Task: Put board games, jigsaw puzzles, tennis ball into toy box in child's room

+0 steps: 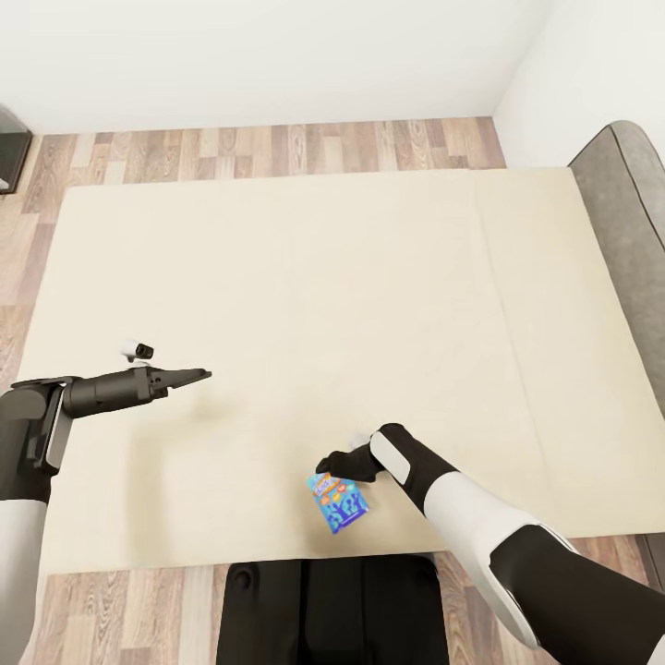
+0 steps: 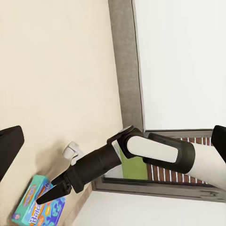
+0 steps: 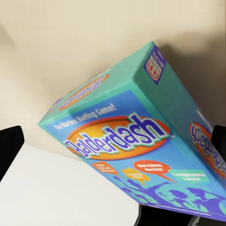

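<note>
We look down on the bed [image 1: 305, 277], its beige mattress spreading across most of the head view, with wood floor [image 1: 277, 148] at 12 o'clock and the grey headboard [image 1: 628, 240] at 3 o'clock.

Our right arm reaches in from 5 o'clock, elbow bent, forearm angling toward the near edge of the mattress. Its claw [image 1: 331, 465] points toward 9 o'clock just above the blue game [image 1: 339, 501], which lies near the mattress's near edge at 6 o'clock. In the right wrist view the game [image 3: 141, 146] looms close between the dark fingertips [image 3: 9, 148], its cover reading "Balderdash". We cannot tell whether the fingers touch or grip the box.

Our left arm comes in from 9 o'clock, stretched nearly level over the mattress, its claw [image 1: 199, 375] pointing toward 3 o'clock, fingers spread wide and holding nothing. The left wrist view looks across at the right claw [image 2: 52, 194], narrow and tapered, beside the game [image 2: 40, 205].
</note>
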Tool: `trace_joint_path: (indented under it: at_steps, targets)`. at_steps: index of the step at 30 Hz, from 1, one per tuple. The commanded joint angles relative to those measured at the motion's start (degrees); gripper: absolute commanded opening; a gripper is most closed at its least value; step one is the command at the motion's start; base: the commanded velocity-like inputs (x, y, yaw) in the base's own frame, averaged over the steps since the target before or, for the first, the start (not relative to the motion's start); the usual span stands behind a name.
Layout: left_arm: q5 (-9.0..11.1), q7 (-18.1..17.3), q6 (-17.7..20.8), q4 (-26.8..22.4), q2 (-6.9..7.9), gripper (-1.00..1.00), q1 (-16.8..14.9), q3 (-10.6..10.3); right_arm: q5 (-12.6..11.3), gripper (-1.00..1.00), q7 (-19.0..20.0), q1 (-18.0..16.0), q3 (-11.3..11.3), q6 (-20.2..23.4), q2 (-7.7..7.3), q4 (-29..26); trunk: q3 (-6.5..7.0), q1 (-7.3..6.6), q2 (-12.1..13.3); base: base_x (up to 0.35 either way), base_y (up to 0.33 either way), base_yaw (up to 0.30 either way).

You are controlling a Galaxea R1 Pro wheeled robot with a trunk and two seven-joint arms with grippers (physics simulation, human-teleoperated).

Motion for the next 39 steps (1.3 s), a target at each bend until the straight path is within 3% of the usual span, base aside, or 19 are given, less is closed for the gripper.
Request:
trace_joint_path:
  at_steps: [1, 39]
  targets:
    - [-0.03, -0.23, 0.61, -0.01, 0.03, 1.0, -0.01, 0.0, -0.15, 1.0, -0.1, -0.02, 0.23, 0.13, 0.0, -0.01, -0.06, 0.03, -0.09, 0.0, 0.051, 0.0]
    - [-0.03, -0.23, 0.61, -0.02, 0.03, 1.0, -0.01, 0.0, -0.15, 1.0, -0.07, 0.0, 0.23, -1.46, 0.0, -0.01, -0.06, 0.03, -0.09, 0.0, 0.025, 0.0]
